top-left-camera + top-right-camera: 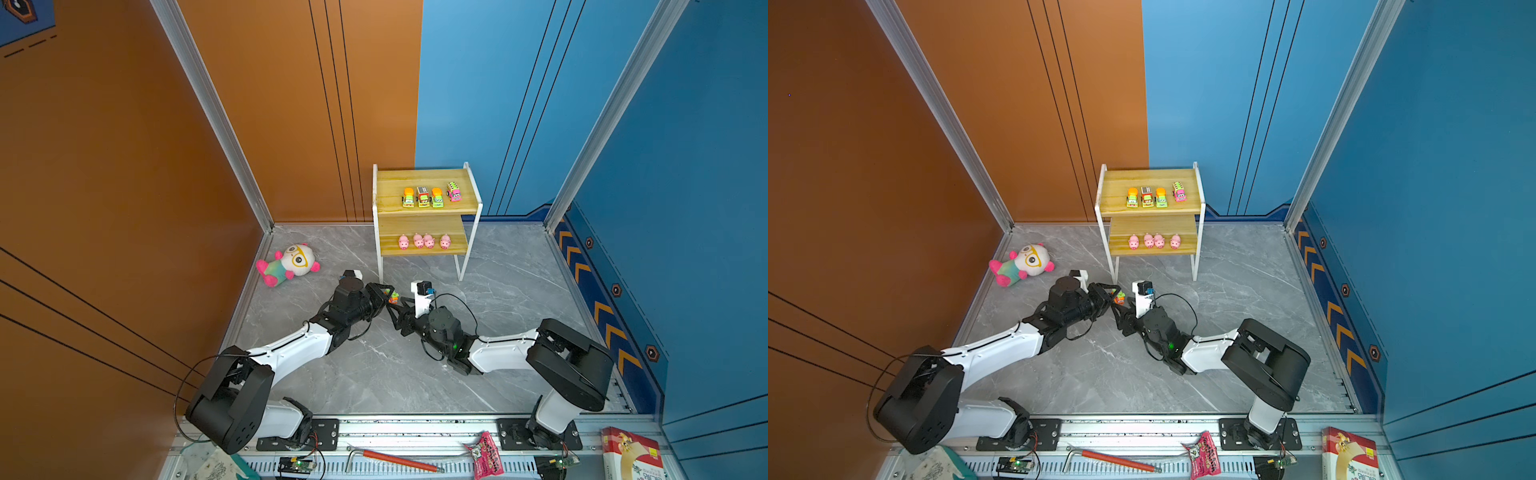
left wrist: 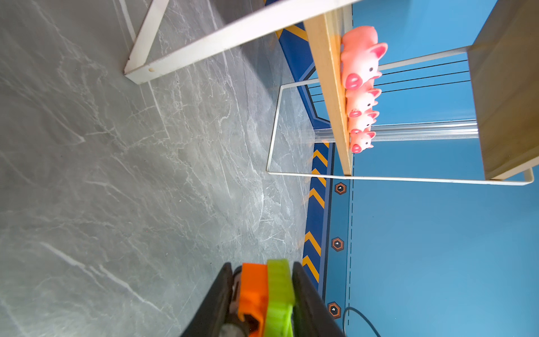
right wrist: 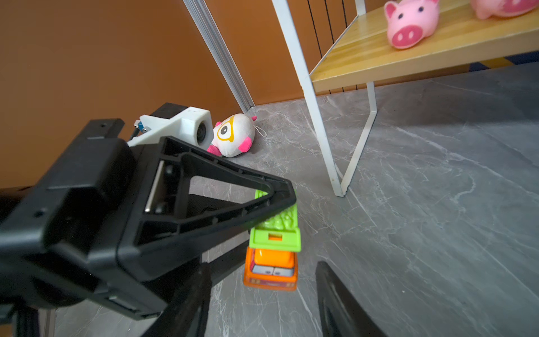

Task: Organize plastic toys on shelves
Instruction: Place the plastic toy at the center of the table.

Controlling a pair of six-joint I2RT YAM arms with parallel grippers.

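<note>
A: What sits closest to the lens?

B: An orange-and-green truck (image 2: 268, 297), right against the left wrist camera. The left gripper (image 2: 262, 265) is clamped tight on it, one black finger on each side.

A: Where is that on the tabletop?

B: In a top view it is near the middle of the grey marbled tabletop (image 1: 374, 374), just in front of the left front leg of the shelves (image 1: 375, 216). Whether its wheels touch the surface I cannot tell.

A: And the other pincer?

B: The right gripper (image 3: 262, 267) faces the left one at the truck's cab end. Its fingers (image 3: 335, 303) stand apart, one on each side of the orange cab with a gap at both sides. It has hold of nothing.

A: The other toys?

B: Four more trucks (image 1: 423, 196) stand in a row near the front edge of the upper board (image 1: 390, 183). The pink truck (image 1: 454, 191) at the right end is a little apart from the rest. Four pink pigs (image 1: 418, 240) line the lower board (image 1: 392, 230) near its front edge, the middle two close together.

A: Farther out?

B: A plush doll (image 1: 289, 264) lies near the tabletop's left rear corner, by the orange wall. On the rail past the front edge lie a red-handled hex key (image 1: 395, 459) and a pink packet (image 1: 484, 455). A red-and-white box (image 1: 631, 455) sits toward the rail's right end.
</note>
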